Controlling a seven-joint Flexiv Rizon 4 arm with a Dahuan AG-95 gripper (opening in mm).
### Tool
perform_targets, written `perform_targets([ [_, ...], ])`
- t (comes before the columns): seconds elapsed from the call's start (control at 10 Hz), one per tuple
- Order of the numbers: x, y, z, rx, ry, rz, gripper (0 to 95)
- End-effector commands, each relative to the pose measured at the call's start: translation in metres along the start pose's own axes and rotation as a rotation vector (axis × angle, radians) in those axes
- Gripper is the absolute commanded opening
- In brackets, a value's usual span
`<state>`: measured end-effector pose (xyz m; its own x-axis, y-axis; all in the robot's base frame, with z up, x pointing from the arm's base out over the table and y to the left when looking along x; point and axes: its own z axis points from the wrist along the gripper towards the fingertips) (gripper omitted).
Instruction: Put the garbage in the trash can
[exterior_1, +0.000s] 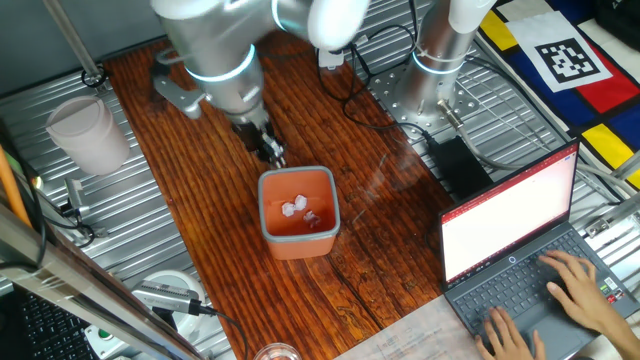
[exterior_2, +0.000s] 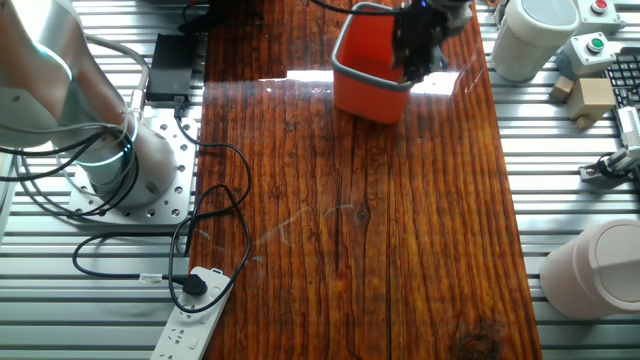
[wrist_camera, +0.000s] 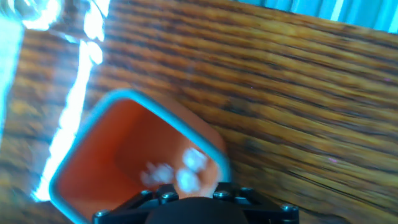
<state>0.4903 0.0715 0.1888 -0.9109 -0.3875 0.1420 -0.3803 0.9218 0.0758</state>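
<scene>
Orange trash can (exterior_1: 298, 232) holds the garbage (exterior_1: 294, 208) — gripper (exterior_1: 272, 152) beside its rim, finger spacing unclear.

The hand view is motion-blurred: the garbage (wrist_camera: 180, 173) reads as pale smears inside the trash can (wrist_camera: 112, 155), whose 6 o'clock rim is cut off. The gripper (wrist_camera: 198, 202) shows its finger tips beside the trash can's rim.

Dark reddish wooden tabletop (exterior_1: 210, 210) with strong grain, carrying the orange trash can (exterior_1: 298, 213) near mid-board, flanked by ribbed metal framing (exterior_2: 570, 210) along both long sides.
</scene>
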Motion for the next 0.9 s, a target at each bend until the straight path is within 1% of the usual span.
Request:
perform_targets([
  [0.1,0.035,-0.068,0.010,0.052,0.041,-0.107,0.0],
  [0.2,0.041,-0.081,0.017,0.046,0.036,-0.129,0.0],
  [0.3,0.048,-0.093,0.033,0.017,0.018,-0.148,0.0],
  [0.4,0.054,-0.100,0.050,0.016,0.010,-0.168,0.0],
  [0.5,0.059,-0.103,0.060,0.009,0.009,-0.172,0.0],
  [0.6,0.065,-0.105,0.068,0.009,0.015,-0.179,0.0],
  [0.7,0.076,-0.105,0.077,0.006,0.017,-0.187,0.0],
  [0.9,0.088,-0.104,0.086,0.000,0.006,-0.212,0.0],
])
